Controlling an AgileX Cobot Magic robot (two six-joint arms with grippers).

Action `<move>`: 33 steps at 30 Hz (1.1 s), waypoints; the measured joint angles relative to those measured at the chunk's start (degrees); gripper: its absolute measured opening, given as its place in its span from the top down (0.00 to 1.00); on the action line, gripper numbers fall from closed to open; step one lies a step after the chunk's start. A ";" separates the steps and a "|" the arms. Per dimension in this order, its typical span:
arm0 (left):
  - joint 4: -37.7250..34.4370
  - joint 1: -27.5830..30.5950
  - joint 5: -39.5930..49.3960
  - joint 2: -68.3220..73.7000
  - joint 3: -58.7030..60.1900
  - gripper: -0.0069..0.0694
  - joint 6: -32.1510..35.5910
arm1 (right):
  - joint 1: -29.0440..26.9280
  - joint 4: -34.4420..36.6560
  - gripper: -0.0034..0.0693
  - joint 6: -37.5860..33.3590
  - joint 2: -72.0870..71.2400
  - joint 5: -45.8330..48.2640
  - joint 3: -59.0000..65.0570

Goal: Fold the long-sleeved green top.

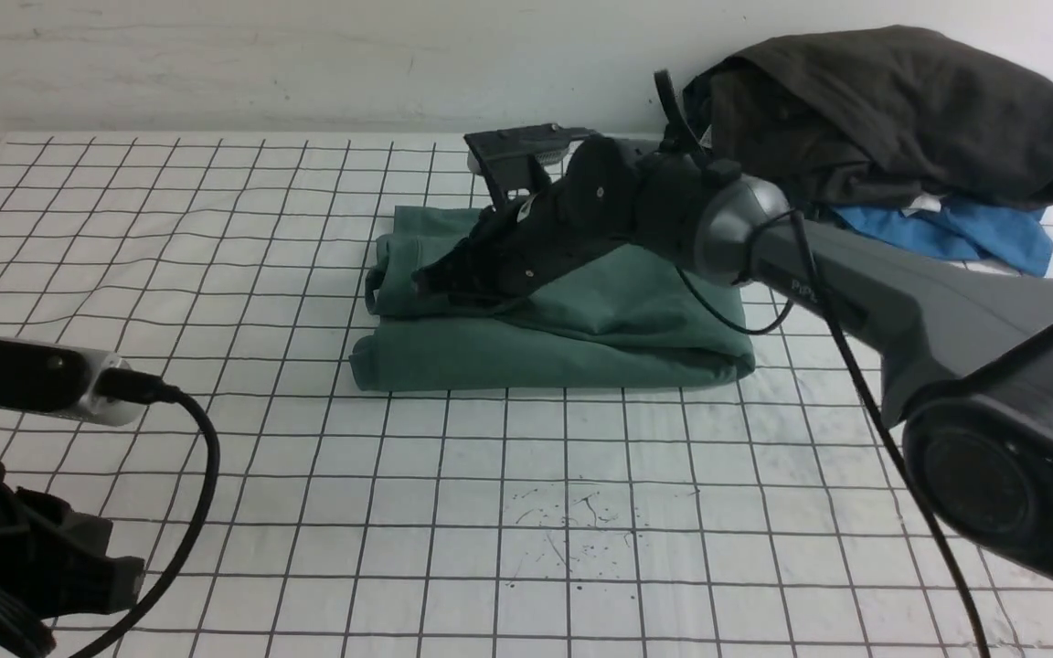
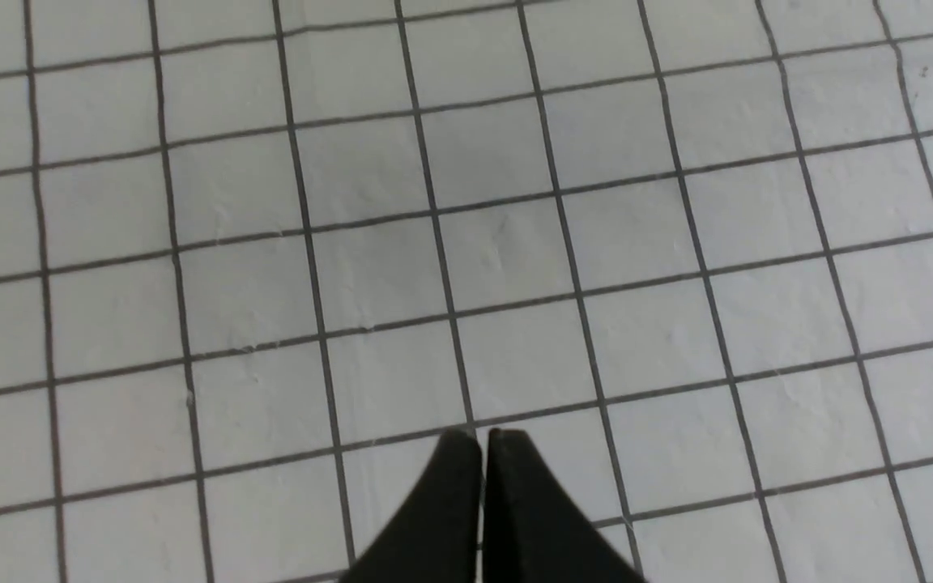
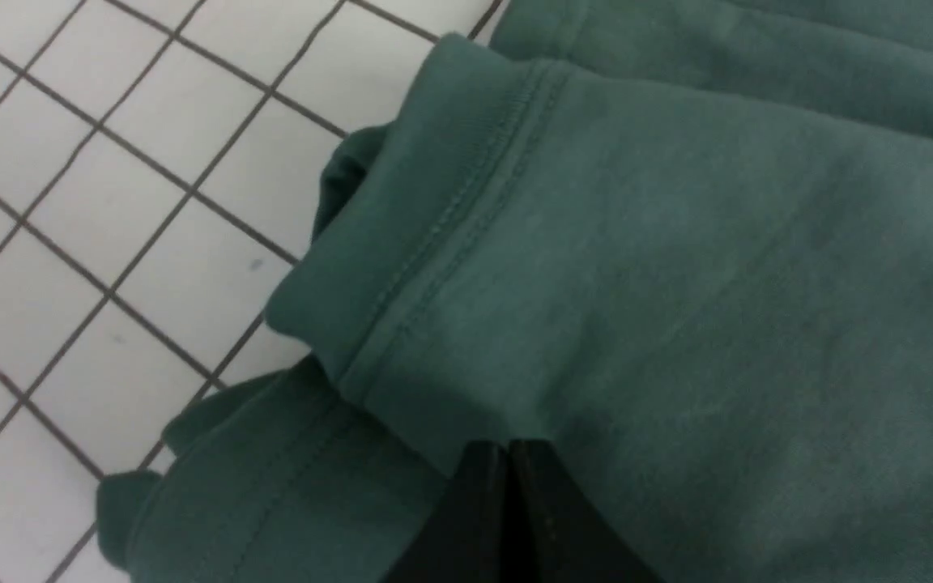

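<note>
The green long-sleeved top [image 1: 581, 329] lies folded into a compact stack at the middle of the gridded table. In the right wrist view, a ribbed hem edge of the top [image 3: 450, 202] sits above lower layers. My right gripper [image 1: 423, 274] reaches over the top's left end. Its jaws [image 3: 507, 447] are shut tip to tip just above the fabric, with no cloth visibly pinched between them. My left gripper [image 2: 483, 437] is shut and empty over bare grid cloth at the near left, far from the top.
A dark charcoal garment [image 1: 892, 110] is heaped at the back right on a bright blue garment [image 1: 965, 233]. The white grid cloth [image 1: 216, 228] covers the table, with ink specks [image 1: 572, 521] near the front. The left arm's body and cable [image 1: 33, 548] occupy the near left corner.
</note>
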 joint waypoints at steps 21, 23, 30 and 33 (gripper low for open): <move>0.57 0.00 -20.31 -44.00 20.06 0.92 6.94 | -2.92 -33.50 0.97 5.90 -56.58 16.82 15.45; 0.59 0.00 -20.31 -45.04 21.09 0.92 6.94 | -2.92 -33.81 0.97 7.63 -65.41 7.82 27.67; 0.64 0.00 -20.10 -45.23 21.76 0.92 6.94 | -2.92 -36.43 0.97 13.69 -89.60 -30.25 69.67; 0.64 0.00 -20.10 -45.23 21.76 0.92 6.94 | -2.92 -36.97 0.97 19.62 -98.29 -45.07 87.39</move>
